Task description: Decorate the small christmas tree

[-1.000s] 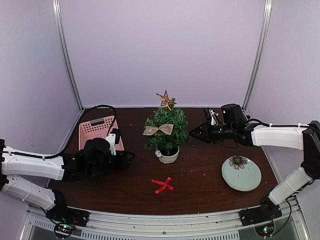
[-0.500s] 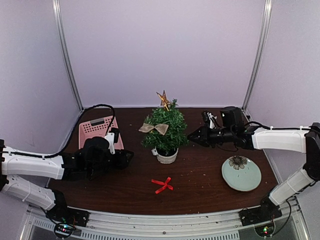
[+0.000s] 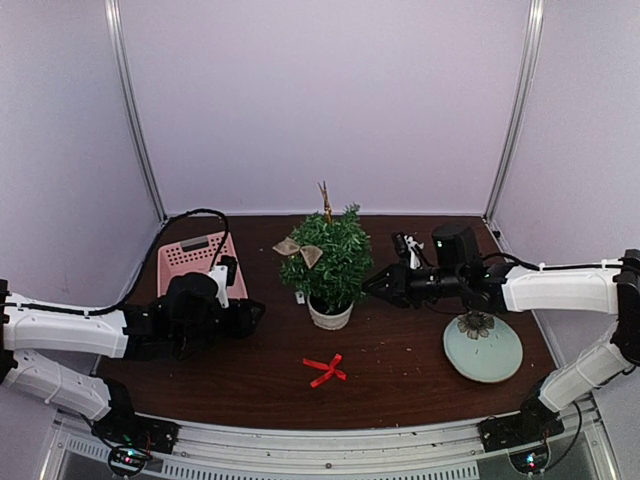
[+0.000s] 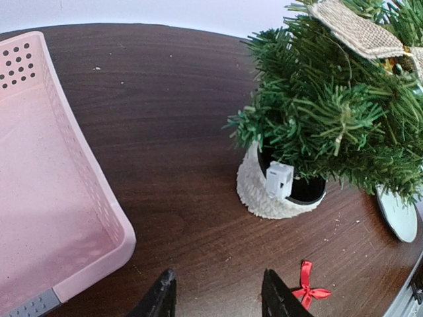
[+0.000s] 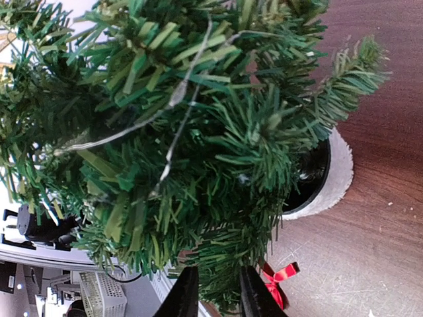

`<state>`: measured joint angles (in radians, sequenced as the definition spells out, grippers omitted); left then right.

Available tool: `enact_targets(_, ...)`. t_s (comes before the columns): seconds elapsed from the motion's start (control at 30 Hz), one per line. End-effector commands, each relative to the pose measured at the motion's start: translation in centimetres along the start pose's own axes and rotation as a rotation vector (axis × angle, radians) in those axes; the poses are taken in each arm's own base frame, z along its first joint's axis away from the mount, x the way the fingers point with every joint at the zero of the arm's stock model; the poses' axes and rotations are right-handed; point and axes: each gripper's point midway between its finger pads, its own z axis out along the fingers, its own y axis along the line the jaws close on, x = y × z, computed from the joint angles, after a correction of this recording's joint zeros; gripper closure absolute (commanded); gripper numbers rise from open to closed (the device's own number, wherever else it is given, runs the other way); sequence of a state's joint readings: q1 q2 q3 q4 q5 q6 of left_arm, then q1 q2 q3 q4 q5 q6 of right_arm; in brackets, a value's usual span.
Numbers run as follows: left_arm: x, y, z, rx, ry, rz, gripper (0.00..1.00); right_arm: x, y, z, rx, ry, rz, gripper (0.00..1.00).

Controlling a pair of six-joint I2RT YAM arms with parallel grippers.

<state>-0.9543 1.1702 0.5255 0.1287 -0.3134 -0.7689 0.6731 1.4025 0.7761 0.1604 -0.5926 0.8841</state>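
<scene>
The small christmas tree point(image 3: 330, 255) stands mid-table in its white pot point(image 3: 331, 314), wearing a burlap bow point(image 3: 297, 248) at upper left and a gold star point(image 3: 325, 195) seen edge-on at the top. My right gripper point(image 3: 372, 285) reaches into its right side. In the right wrist view the gripper point(image 5: 219, 297) has a low branch of the tree point(image 5: 198, 119) between its narrowly spaced fingers. A red ribbon bow point(image 3: 325, 369) lies on the table in front. My left gripper point(image 3: 255, 315) hovers left of the tree, open and empty point(image 4: 218, 297), with the pot point(image 4: 254, 191) ahead of it.
A pink perforated basket point(image 3: 190, 258) sits at the back left, close to my left arm. A pale green plate point(image 3: 483, 347) with a flower motif lies at the right front, under my right forearm. A white tag point(image 4: 279, 179) hangs on the pot's rim.
The tree has shifted left and turned, so the star now shows edge-on and the burlap bow sits further left. My right gripper followed it leftwards. The left arm stayed still.
</scene>
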Motion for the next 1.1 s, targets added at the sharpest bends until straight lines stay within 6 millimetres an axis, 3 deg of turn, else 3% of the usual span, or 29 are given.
enact_targets(0.0,-0.8,-0.3,-0.3,0.017,-0.021,-0.002,0.57,-0.2,1.4,0.0,-0.032,-0.043,-0.013,0.77)
enact_targets(0.5,-0.5,0.1,-0.5,0.008,-0.013,-0.001,0.56,0.7,4.1,1.4,-0.09,-0.045,-0.081,0.66)
enact_targets(0.73,-0.4,0.5,-0.8,0.004,-0.01,-0.001,0.56,1.2,3.8,-1.9,-0.015,-0.101,-0.18,0.49)
enact_targets(0.87,-0.3,0.8,-1.1,-0.002,-0.006,-0.005,0.56,2.2,3.3,-3.9,0.036,-0.095,-0.246,0.46)
enact_targets(1.0,-0.4,1.4,-1.5,-0.015,-0.013,-0.013,0.56,4.9,2.0,-5.5,0.12,-0.026,-0.383,0.49)
enact_targets(1.07,-0.3,1.7,-1.6,-0.024,-0.01,-0.014,0.56,7.0,1.7,-5.4,0.15,0.029,-0.455,0.54)
